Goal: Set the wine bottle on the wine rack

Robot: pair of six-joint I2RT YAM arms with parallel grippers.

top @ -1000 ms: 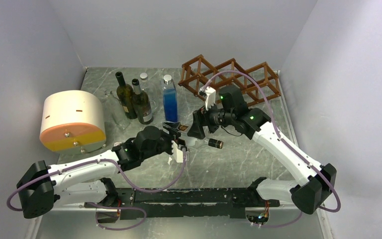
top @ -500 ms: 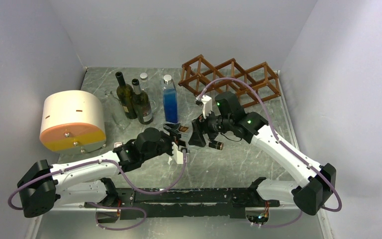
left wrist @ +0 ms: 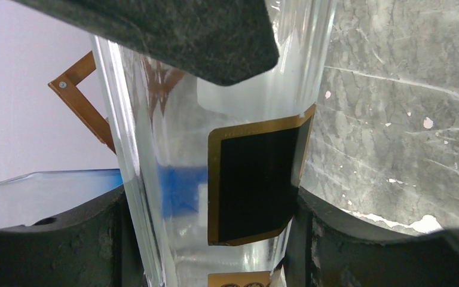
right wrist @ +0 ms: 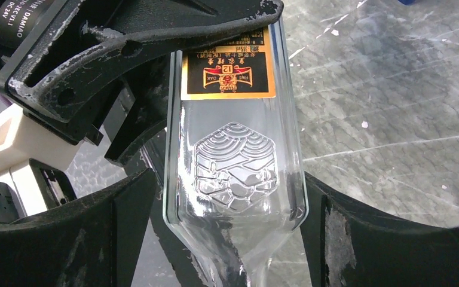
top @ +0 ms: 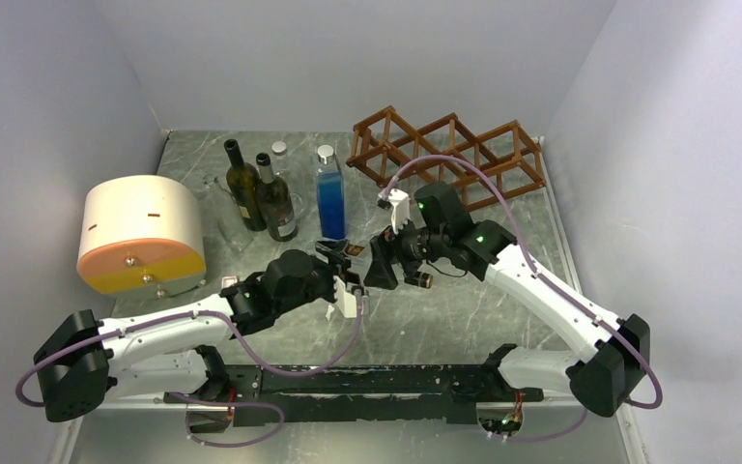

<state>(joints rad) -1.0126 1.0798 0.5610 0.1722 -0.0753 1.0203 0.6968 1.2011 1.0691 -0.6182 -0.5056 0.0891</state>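
The wine bottle (top: 372, 274) is clear glass with a black and gold label and a dark cap. It lies roughly level above the table's middle, held between both arms. My left gripper (top: 348, 273) is shut on its labelled body (left wrist: 251, 179), with a finger on each side. My right gripper (top: 386, 259) is shut on its embossed shoulder (right wrist: 234, 161), close by the left gripper's fingers (right wrist: 125, 36). The wine rack (top: 449, 155), reddish-brown lattice, stands at the back right, beyond the right arm. One of its slats shows in the left wrist view (left wrist: 80, 98).
Two dark wine bottles (top: 244, 184) (top: 275, 198), a clear bottle with a white cap (top: 280, 152) and a square bottle of blue liquid (top: 328, 193) stand at the back centre-left. A cream round box (top: 140, 232) sits at the left. Walls enclose the table.
My right gripper has moved a little down and toward the front, at the bottle's shoulder. The left gripper and the bottle have stayed put.
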